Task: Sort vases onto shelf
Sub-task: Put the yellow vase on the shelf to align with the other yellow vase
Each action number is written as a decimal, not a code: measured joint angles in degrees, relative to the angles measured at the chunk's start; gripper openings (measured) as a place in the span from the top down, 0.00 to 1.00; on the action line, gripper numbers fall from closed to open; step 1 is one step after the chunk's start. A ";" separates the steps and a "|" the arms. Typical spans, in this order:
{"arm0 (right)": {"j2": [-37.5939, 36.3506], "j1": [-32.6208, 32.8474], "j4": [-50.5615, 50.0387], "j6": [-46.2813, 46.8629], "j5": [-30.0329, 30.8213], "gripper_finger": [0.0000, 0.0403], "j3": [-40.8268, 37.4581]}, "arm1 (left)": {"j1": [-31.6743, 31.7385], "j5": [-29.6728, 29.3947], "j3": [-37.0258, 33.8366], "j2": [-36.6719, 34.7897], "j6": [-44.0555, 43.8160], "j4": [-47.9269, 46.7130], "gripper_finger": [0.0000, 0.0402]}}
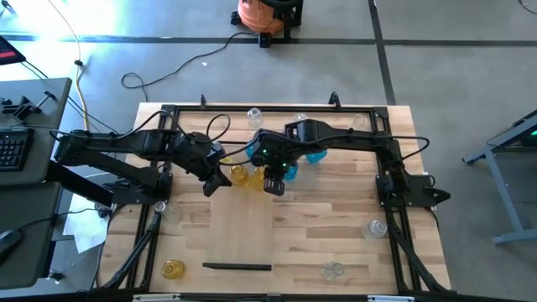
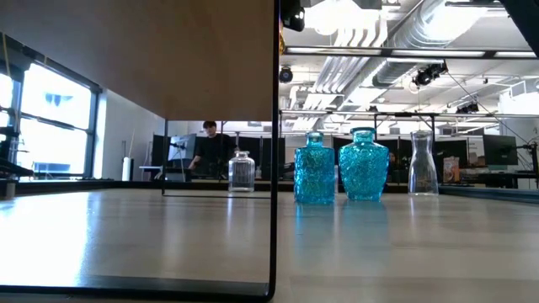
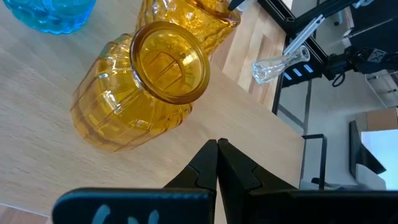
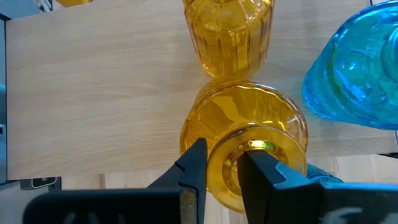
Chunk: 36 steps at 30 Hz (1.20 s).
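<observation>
Now, what we see at the table:
Right gripper: we find it above the shelf's far end, its fingers narrowly parted around the rim of a yellow vase; whether they press it we cannot tell.
Second yellow vase: just beside the first, upright on the shelf.
Left gripper: we see its fingers pressed together and empty, near the yellow pair.
Blue vases: two stand side by side next to the yellow ones, by the shelf's far end.
Clear vases: we count several spread over the table, well apart from the shelf.
Lone yellow vase: near the table's front left corner.
Person: in the room behind the table.
</observation>
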 joint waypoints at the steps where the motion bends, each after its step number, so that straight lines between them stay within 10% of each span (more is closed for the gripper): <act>1: 0.00 0.00 0.00 0.02 0.00 0.87 0.00 | 0.00 0.00 0.00 0.00 0.00 0.00 1.00; 36: 0.00 0.00 0.01 -1.49 -1.91 0.87 0.00 | 0.04 -0.35 0.00 0.17 6.01 2.26 1.00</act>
